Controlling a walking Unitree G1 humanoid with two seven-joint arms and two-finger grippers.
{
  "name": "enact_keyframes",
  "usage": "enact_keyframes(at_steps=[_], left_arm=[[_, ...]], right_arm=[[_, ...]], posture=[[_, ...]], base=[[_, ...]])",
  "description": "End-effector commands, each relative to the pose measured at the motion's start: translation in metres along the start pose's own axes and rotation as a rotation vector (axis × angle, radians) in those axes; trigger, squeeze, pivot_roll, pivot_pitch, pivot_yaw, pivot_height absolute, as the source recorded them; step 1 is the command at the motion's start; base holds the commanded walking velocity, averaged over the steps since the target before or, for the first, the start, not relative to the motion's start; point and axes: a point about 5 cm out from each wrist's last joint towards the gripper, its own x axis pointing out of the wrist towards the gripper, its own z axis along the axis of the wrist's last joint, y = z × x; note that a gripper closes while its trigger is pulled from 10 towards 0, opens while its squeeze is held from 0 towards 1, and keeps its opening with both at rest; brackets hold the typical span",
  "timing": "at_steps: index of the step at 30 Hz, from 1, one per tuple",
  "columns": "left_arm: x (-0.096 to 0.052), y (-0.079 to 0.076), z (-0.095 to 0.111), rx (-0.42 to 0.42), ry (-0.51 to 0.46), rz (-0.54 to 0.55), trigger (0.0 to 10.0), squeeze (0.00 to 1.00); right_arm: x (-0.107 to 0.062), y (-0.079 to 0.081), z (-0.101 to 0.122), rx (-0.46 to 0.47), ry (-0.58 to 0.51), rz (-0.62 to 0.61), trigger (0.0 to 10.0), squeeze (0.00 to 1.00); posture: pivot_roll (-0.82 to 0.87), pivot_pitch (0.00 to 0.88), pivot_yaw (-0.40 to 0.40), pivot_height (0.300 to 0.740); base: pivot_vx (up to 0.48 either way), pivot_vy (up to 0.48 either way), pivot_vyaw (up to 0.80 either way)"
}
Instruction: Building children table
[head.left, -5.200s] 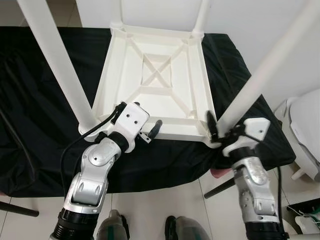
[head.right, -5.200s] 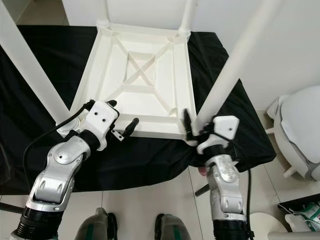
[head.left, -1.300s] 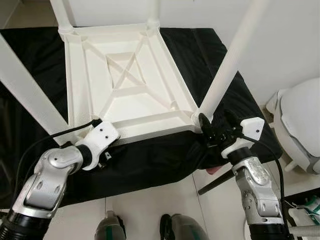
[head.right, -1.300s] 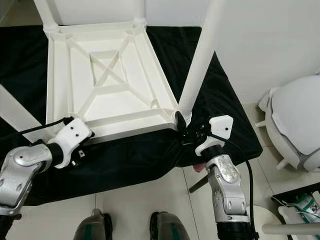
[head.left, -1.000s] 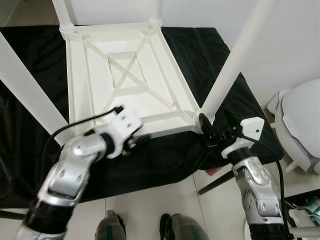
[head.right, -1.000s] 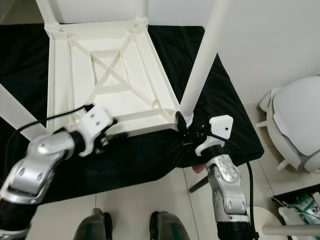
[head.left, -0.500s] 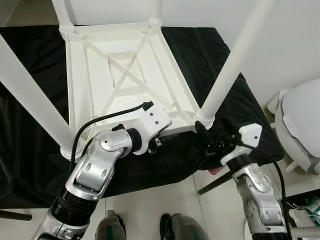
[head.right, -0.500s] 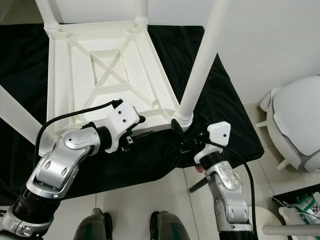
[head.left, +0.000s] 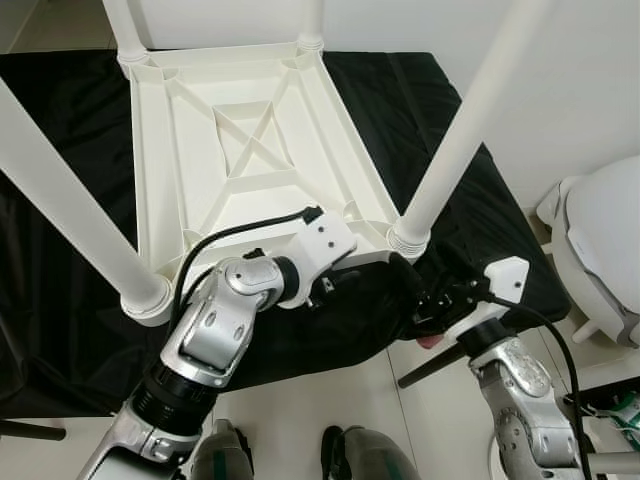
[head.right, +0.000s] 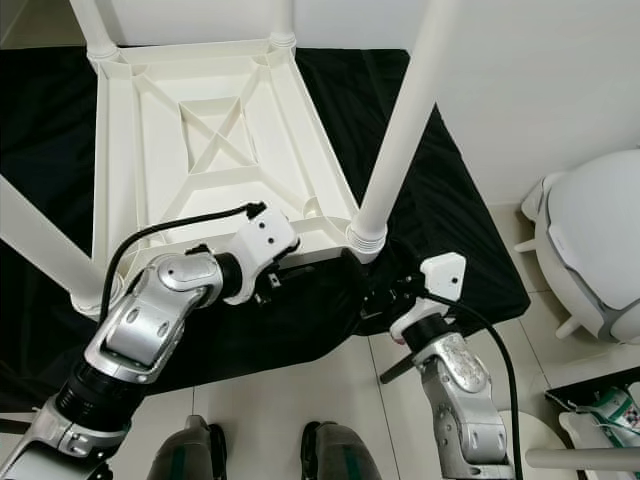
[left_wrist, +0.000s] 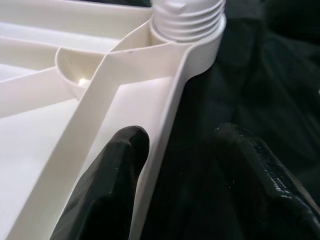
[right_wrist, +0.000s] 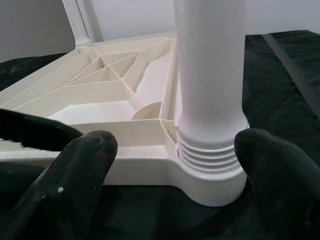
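Straddling the table's (head.left: 250, 150) near rim, left claw (left_wrist: 177, 165) gapes.

Bright, even indoor light, sharp head views, soft shadows, blurred close fingertips (right_wrist: 85, 165) in wrist views.

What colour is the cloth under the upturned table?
Black; the cloth shows best in the left eye view.

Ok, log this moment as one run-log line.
stage: legs fitted, tabletop upside down on black cloth | left gripper: open, straddling near rim | right gripper: open, either side of near-right leg
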Motion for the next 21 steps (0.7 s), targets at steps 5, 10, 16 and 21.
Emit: enact_keyframes(at_steps=[5,10,16,21], left_arm=[[0.007,0.014,-0.003,-0.013,0.051,0.243,9.9,0.0],[0.013,0.016,-0.002,-0.013,0.065,0.255,10.0,0.0],[0.017,0.016,-0.001,-0.015,0.073,0.255,7.0,0.0],[0.019,0.019,-0.003,-0.008,0.096,0.269,10.0,0.0]], right_arm=[[-0.006,-0.014,0.003,-0.019,-0.014,-0.116,10.0,0.0],[-0.009,-0.032,0.006,-0.059,-0.024,-0.237,10.0,0.0],[-0.008,-0.044,0.01,-0.075,-0.046,-0.334,10.0,0.0],[-0.002,-0.055,0.016,-0.079,-0.082,-0.417,10.0,0.0]], posture=[[-0.12,0.113,-0.017,0.74],[-0.13,0.113,-0.009,0.74],[-0.13,0.112,-0.004,0.74],[-0.13,0.113,-0.003,0.74]], base=[[0.0,0.0,0.0],[0.0,0.0,0.0],[0.0,0.0,0.0],[0.0,0.0,0.0]])
